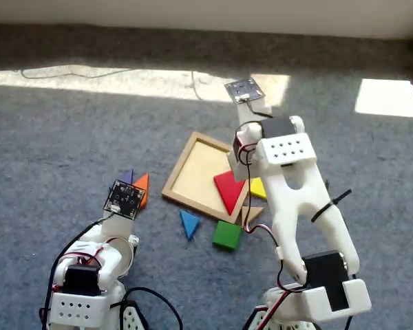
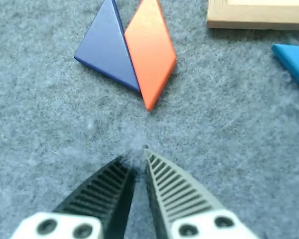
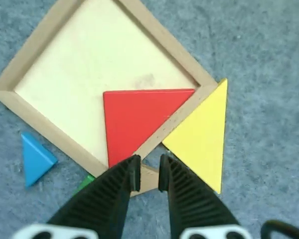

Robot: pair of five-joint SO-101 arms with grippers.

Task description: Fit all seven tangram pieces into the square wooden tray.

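The wooden tray lay near the middle of the carpet, with the red triangle inside against one rim. The yellow triangle touched that rim from outside. The small blue triangle and green square lay just beyond the tray, toward the carpet's near edge. The orange parallelogram and dark blue triangle touched each other nearer its left edge. We saw the right tool over the tray's near corner, a narrow slit apart and empty. The left tool hovered closed and empty near the orange parallelogram.

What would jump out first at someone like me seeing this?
A bright red triangle lies in the pale wooden tray, a yellow triangle just outside against its rim, the right tool above that corner. Nearby, a navy triangle and an orange piece lie edge to edge on grey carpet before the left tool.
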